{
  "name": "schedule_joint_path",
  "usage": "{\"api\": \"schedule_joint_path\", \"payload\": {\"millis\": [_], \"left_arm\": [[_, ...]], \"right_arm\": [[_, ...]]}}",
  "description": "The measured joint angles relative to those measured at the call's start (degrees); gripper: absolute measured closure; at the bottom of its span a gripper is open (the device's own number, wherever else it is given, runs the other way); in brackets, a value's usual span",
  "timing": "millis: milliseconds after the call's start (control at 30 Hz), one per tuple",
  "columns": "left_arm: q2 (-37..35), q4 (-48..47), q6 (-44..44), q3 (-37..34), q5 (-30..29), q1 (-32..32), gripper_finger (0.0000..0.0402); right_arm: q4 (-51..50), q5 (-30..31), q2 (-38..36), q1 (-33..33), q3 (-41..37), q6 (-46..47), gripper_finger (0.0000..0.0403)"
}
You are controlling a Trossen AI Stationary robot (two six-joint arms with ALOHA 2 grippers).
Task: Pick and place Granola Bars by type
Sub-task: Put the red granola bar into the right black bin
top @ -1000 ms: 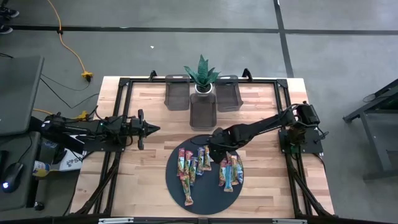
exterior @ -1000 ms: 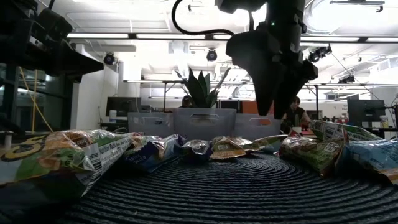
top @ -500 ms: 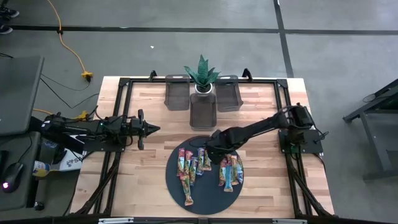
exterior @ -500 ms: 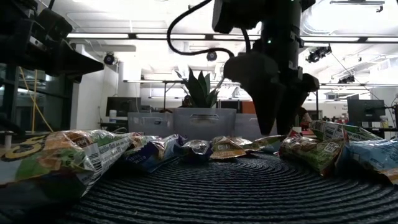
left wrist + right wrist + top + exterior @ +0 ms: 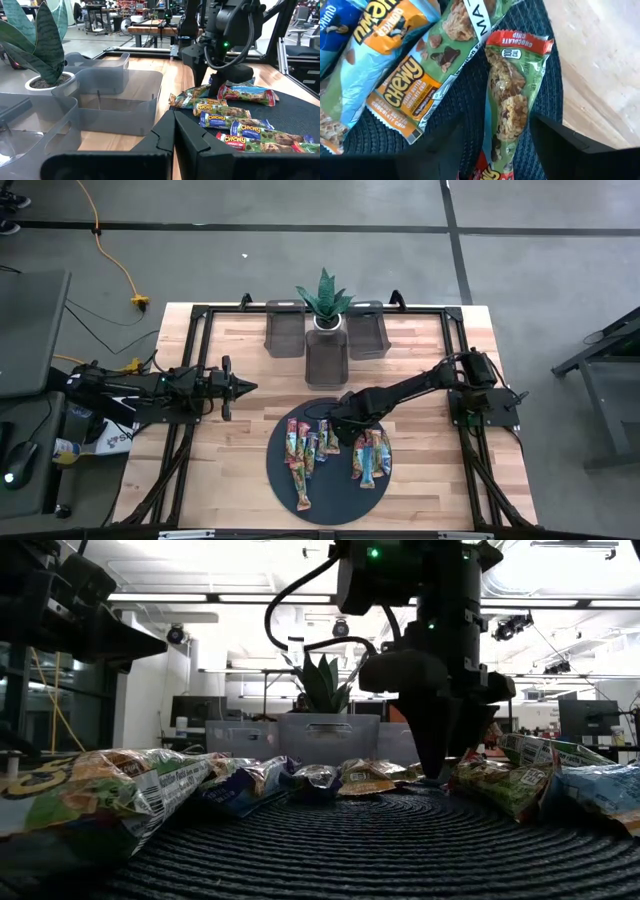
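1. Granola Bars (image 5: 330,450): wrapped bars lying flat on the dark round disc (image 5: 330,505), in two clusters. In the high view the left cluster holds about six and the right cluster about four; overlaps prevent an exact count. Wrappers show red, blue, green and orange.
2. Green-wrapped bar with a red end (image 5: 512,95): seen in the right wrist view lying lengthwise between the right gripper's two fingers, on the disc's woven surface near its rim. A second green bar marked "Chewy" (image 5: 427,82) lies just beside it at an angle.
3. Right gripper (image 5: 336,420): lowered at about 12 o'clock on the disc, fingers pointing straight down and spread wide, straddling the green bar without visibly touching it. In the low view its tips (image 5: 440,765) stand just above the disc, among the far bars.
4. Right arm: reaches from its base at 3 o'clock on the tabletop (image 5: 240,470) across toward the centre, stretched long and low.
5. Left gripper (image 5: 243,388): waits at 9 o'clock, off the disc, arm level, fingers pressed together and holding nothing.
6. Bins: three translucent grey bins (image 5: 326,355) at 12 o'clock, two side by side and one in front between them.
7. Plant (image 5: 324,300): one potted plant behind the centre bin.
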Motion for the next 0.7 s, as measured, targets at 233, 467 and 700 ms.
{"api": "schedule_joint_path", "payload": {"millis": [233, 467, 700], "left_arm": [[0.0, 0.0, 0.0, 0.0, 0.0, 0.0, 0.0400], [0.0, 0.0, 0.0, 0.0, 0.0, 0.0, 0.0400], [0.0, 0.0, 0.0, 0.0, 0.0, 0.0, 0.0400]], "right_arm": [[6.5, -4.1, -0.2, -1.1, -3.7, 2.1, 0.0208], [9.5, -4.0, -0.5, -1.1, -7.2, 4.6, 0.0235], [9.0, -3.4, -0.3, -1.0, -6.8, 2.3, 0.0266]]}}
